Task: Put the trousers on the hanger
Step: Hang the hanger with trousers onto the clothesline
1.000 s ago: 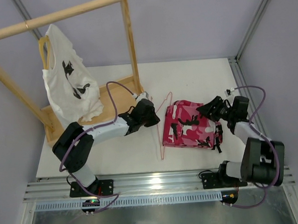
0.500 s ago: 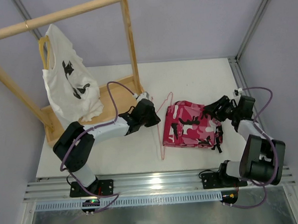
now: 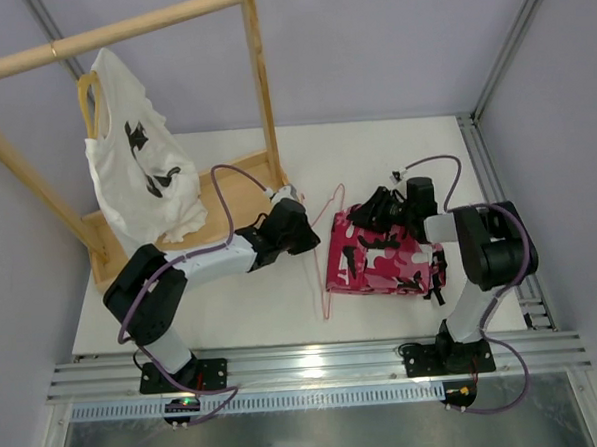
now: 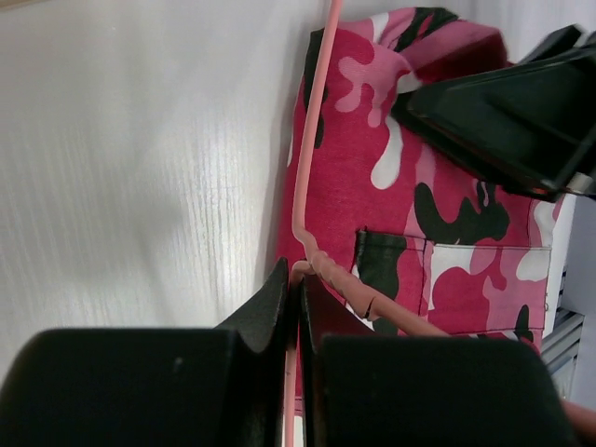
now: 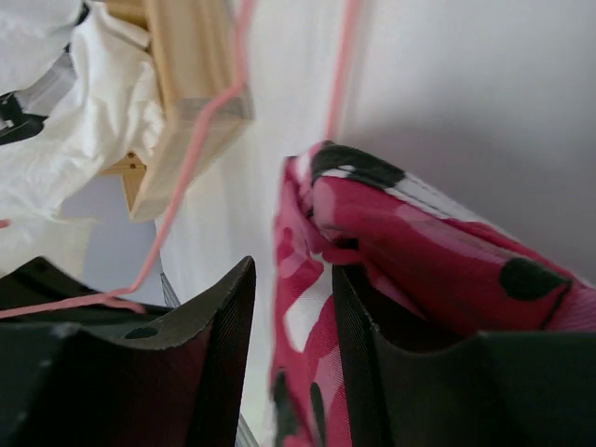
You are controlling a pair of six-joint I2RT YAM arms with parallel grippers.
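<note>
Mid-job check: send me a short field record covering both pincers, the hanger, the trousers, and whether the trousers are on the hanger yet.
left pincer: shut on the pale-pink wire hanger
right pincer: open, jaws astride the far edge of the camouflage trousers
trousers: folded, lying flat on the table
hanger: low at the trousers' left edge, hook toward the far side
trousers on hanger: yes
background: white T-shirt hanging on the wooden rack
</note>
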